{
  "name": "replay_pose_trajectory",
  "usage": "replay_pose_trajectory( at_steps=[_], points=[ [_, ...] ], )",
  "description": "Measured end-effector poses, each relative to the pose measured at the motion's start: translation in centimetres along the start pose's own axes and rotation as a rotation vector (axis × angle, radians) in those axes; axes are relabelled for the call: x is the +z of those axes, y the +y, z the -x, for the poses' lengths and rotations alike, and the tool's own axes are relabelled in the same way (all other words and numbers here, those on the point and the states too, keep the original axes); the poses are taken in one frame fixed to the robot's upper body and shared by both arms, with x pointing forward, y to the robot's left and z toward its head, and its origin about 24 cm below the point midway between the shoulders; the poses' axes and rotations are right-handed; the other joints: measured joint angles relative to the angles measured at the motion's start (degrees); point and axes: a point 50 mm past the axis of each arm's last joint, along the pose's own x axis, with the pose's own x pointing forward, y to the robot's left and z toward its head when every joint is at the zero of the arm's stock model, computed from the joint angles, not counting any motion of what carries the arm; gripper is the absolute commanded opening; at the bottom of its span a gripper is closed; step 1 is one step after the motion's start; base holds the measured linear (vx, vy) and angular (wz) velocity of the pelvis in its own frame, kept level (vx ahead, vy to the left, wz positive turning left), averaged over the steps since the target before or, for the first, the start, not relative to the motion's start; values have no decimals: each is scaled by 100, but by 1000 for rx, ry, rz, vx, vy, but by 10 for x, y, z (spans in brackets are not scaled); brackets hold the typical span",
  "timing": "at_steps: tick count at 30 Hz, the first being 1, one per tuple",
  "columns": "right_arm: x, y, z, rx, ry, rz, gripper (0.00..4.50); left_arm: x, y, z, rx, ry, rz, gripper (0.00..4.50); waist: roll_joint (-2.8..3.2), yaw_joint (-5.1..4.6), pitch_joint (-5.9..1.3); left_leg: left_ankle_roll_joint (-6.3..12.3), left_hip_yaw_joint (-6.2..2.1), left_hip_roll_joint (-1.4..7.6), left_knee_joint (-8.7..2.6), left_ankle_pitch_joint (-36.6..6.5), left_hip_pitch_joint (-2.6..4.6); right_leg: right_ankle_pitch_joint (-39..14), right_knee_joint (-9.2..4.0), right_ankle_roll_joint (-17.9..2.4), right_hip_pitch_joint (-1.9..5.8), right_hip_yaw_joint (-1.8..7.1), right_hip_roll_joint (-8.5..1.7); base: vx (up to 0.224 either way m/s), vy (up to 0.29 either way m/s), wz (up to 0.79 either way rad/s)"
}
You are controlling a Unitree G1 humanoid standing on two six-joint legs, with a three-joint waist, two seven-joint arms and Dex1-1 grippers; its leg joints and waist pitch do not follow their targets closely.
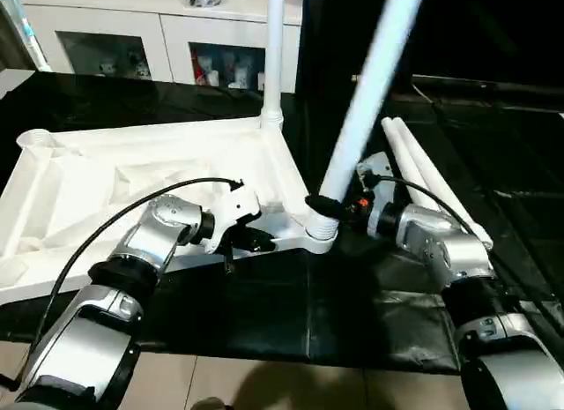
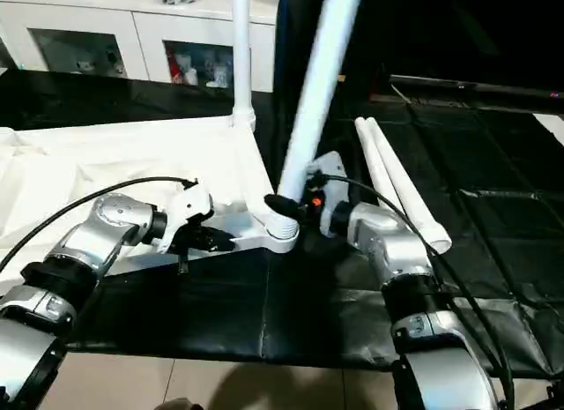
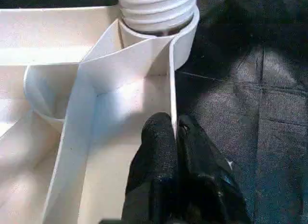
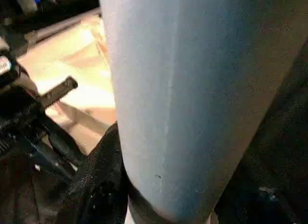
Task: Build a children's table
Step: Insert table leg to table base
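Note:
The children's table lies upside down on a black mat, its ribbed white top (image 1: 132,181) facing up. One white leg (image 1: 274,57) stands upright in the far corner. A second leg (image 1: 370,84) leans to the right, its threaded end in the near corner socket (image 3: 159,12). My right gripper (image 1: 330,205) is shut on this leaning leg (image 4: 178,113) just above the socket. My left gripper (image 3: 175,132) is shut on the thin frame wall (image 3: 171,79) of the top, close beside that socket.
Two loose white legs (image 1: 432,185) lie side by side on the mat to the right of my right arm. A white glass-door cabinet (image 1: 159,40) stands behind the table. Tiled floor (image 1: 264,383) shows at the near edge.

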Motion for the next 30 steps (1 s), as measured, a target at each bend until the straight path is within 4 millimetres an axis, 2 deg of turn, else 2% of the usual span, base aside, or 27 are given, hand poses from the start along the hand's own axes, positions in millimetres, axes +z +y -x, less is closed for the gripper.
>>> replay_pose_trajectory(
  at_steps=[6, 12, 16, 22, 30],
  points=[
    [-13, -1, 10, -34, -90, -46, 191, 2, 0, -4, 0, -8, 9, 0, 17, 42, -6, 0, -1, 0, -6, -1, 1, -1, -7, -1, 3, -3, 0, 0, 0, 0],
    [-22, 1, 18, -58, -142, -53, 191, 2, 0, -6, -3, -12, 16, 0, 70, 68, -9, 0, -2, -1, -15, -1, 1, 0, -18, -1, 6, -5, 0, 0, 0, 0],
    [-23, 9, 22, -42, -136, 54, 191, 2, -1, -7, -14, -14, 19, 0, 105, 110, -14, 0, -2, -3, -23, -1, 1, 0, -28, -1, 7, -5, 0, 0, 0, 0],
    [-20, 16, 23, 2, -15, 276, 191, 2, -3, -10, -23, -19, 16, 0, 100, 170, -19, 0, -3, -3, -28, -1, 19, -2, -36, 2, 25, -6, 0, 0, 0, 0],
    [-19, 15, 14, 36, 36, 303, 191, -2, -3, -8, -19, -4, 24, 0, 45, 137, -41, -1, 2, -8, -87, 0, 98, -21, -92, 34, 94, -7, 1, 0, 0, 0]
  ],
)
